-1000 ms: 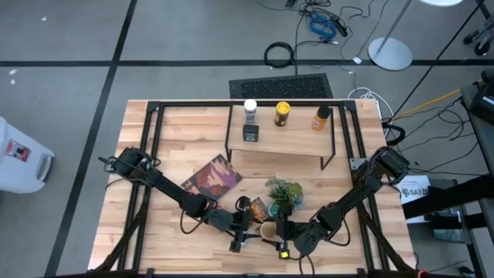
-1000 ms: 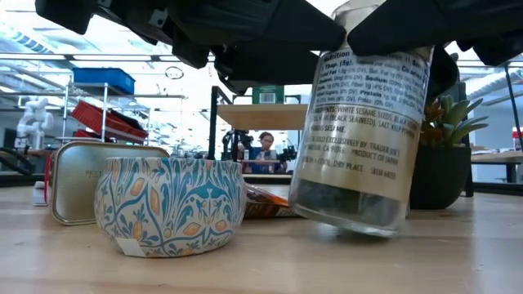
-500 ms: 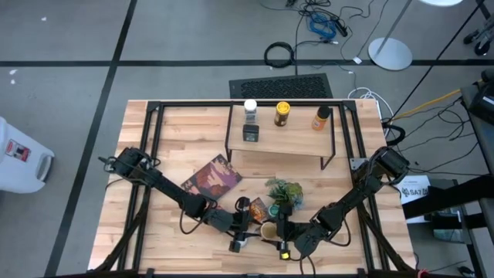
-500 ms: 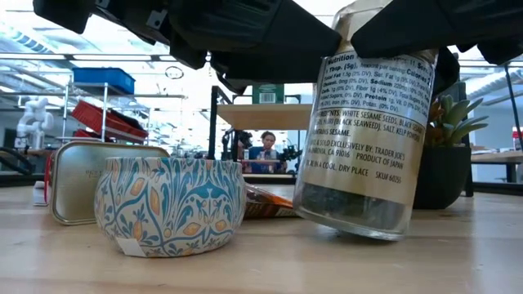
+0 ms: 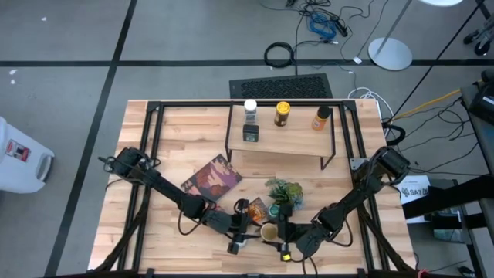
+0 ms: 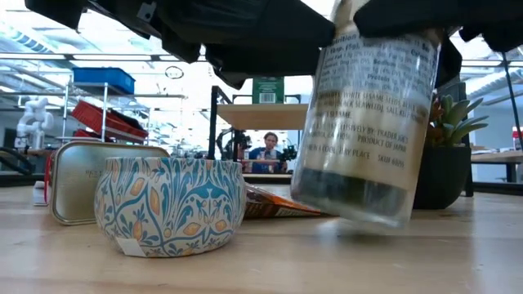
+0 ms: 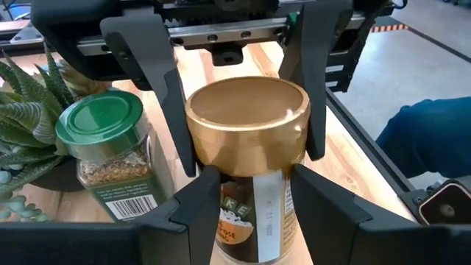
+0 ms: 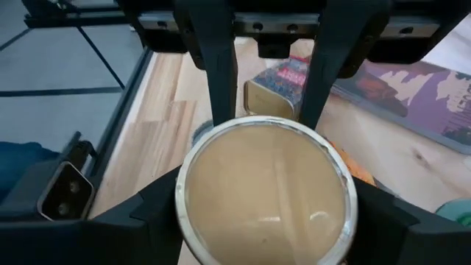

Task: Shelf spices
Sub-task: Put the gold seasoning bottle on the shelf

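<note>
Both my left claw and right claw pinch one tilted jar at 6 o'clock; opposing pulls could drop it.

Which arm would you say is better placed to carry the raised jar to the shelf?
Right, probably: the left claw and the right claw both hold the jar, but the shelf stands nearer the right arm's base.
</note>
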Controlling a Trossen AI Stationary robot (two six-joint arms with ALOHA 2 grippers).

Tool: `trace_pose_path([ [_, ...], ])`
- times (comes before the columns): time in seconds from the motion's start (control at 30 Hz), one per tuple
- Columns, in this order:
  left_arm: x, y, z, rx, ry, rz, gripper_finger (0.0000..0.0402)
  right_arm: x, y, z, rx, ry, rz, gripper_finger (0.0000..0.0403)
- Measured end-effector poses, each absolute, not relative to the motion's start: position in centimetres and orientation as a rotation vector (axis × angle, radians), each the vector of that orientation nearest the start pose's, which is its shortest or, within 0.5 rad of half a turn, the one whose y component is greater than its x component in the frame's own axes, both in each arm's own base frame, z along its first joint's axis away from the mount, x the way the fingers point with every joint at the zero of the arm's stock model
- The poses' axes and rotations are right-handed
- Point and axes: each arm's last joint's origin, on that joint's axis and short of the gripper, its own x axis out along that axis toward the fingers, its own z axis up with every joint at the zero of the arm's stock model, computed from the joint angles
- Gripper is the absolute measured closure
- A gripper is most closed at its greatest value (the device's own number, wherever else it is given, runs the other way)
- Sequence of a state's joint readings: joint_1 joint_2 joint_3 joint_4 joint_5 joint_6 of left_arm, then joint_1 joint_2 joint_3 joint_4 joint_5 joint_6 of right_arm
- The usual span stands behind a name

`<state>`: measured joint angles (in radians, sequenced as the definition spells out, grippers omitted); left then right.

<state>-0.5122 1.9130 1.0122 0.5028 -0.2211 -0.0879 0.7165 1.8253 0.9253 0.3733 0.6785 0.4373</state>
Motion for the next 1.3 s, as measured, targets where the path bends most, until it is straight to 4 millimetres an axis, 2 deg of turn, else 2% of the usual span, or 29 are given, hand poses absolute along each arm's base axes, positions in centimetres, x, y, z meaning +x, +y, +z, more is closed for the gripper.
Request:
trace_pose_path([
  [0.43, 33.1, -18.9, 19.5, 0.155, 0.371, -0.23, 0.0231, 26.9, 22.1, 19.9, 0.068, 0.354, -0.068, 0.014],
  [0.93, 32.8, -19.0, 19.5, 0.174, 0.384, -0.2, 0.023, 24.8, 21.2, 24.1, 0.038, 0.301, -0.048, 0.014],
  [1.3, 32.6, -18.9, 19.1, 0.196, 0.432, -0.197, 0.023, 23.2, 19.6, 26.7, 0.034, 0.298, -0.045, 0.014],
])
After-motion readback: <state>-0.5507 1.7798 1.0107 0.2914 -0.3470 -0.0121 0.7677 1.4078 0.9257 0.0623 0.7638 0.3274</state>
